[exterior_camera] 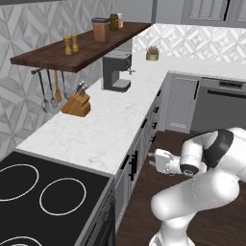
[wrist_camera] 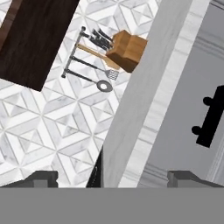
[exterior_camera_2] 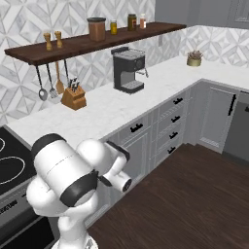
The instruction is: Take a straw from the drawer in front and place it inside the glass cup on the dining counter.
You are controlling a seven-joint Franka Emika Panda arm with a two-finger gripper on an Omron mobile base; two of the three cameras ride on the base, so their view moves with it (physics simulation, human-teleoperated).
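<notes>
Gripper (wrist_camera: 113, 179) at the near edge of the hand view, its two dark fingertips (wrist_camera: 41, 178) set wide apart with nothing between them; I read the claw as fully spread and holding nothing. In the left base view the white arm (exterior_camera: 202, 192) folds low over the dark wood floor (exterior_camera: 144, 211), and the gripper (exterior_camera: 153, 161) points left at the grey cabinet fronts (exterior_camera_2: 137, 128) just below the marble worktop (exterior_camera: 105, 125). One dark handle (wrist_camera: 212, 116) lies to the right in the hand view. Near left, black stove (exterior_camera: 43, 192). Farther along the worktop, wooden knife block (exterior_camera: 77, 104) against the wall, with hanging utensils (exterior_camera: 50, 91) just beside it under the dark shelf (exterior_camera: 72, 50). Beyond these, coffee machine (exterior_camera: 116, 72); farthest, small potted plant (exterior_camera: 153, 54) in the corner. I cannot tell from these frames where the straw is
</notes>
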